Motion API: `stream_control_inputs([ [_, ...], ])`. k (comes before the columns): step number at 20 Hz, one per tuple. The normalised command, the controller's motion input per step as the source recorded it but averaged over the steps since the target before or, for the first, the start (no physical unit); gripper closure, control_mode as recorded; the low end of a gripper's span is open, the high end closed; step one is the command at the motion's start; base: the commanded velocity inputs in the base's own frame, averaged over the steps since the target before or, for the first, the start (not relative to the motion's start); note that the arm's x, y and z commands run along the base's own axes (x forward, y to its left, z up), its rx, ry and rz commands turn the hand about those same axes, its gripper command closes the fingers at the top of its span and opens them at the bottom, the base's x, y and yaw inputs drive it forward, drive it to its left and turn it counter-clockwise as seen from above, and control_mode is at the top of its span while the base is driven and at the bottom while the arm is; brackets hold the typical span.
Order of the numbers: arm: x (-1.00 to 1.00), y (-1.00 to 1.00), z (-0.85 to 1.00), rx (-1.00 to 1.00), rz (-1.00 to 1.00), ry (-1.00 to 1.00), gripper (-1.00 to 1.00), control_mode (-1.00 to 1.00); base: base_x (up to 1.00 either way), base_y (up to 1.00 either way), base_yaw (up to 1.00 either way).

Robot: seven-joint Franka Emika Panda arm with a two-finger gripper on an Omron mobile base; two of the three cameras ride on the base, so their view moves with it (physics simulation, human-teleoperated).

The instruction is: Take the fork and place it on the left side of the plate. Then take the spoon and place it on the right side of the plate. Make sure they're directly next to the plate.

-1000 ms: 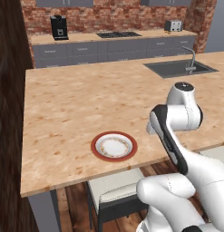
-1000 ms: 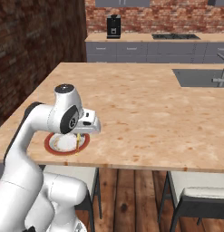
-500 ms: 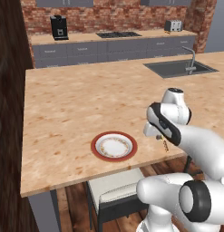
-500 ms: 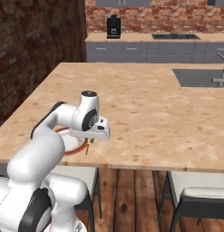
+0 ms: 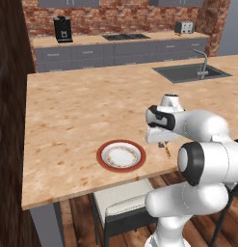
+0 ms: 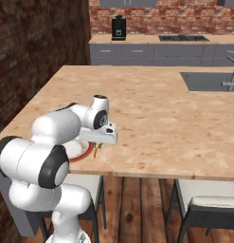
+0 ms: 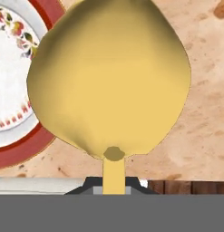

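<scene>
My gripper [image 5: 163, 144] hangs low over the wooden counter just right of the plate [image 5: 103, 153], shut on the spoon [image 5: 167, 152]. The spoon's yellow-gold end points down at the counter near the front edge. In the right base view the gripper [image 6: 98, 144] holds the spoon [image 6: 95, 153] beside the plate's red rim [image 6: 83, 154], which the arm partly covers. In the hand view the spoon's round bowl [image 7: 109, 81] looms large, with the plate's rim [image 7: 22, 149] to its left and the gripper [image 7: 114, 181] shut on the handle. The fork is hidden.
The counter's front edge [image 5: 91, 185] runs just below the plate and spoon. A stool [image 5: 120, 202] stands under it. A sink with a tap [image 5: 190, 72] lies at the far right of the counter. A coffee machine [image 5: 62, 29] stands on the back counter.
The arm has folded its elbow round, and the hand with the spoon has shifted slightly beside the plate's right rim. The grip has stayed shut.
</scene>
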Motion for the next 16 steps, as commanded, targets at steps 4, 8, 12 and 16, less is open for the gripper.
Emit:
stream_control_inputs([
  [4,0.36,0.05,-0.4,0.0,0.0,0.07,1.0,-1.0,0.0,0.0,0.0],
  [8,0.25,0.09,-0.44,0.0,0.0,0.01,1.0,-1.0,0.0,0.0,0.0],
  [12,0.15,0.01,-0.41,0.0,0.0,0.0,1.0,-1.0,0.0,0.0,0.0],
  [16,0.0,0.0,-0.39,0.0,0.0,0.0,1.0,-1.0,0.0,0.0,0.0],
])
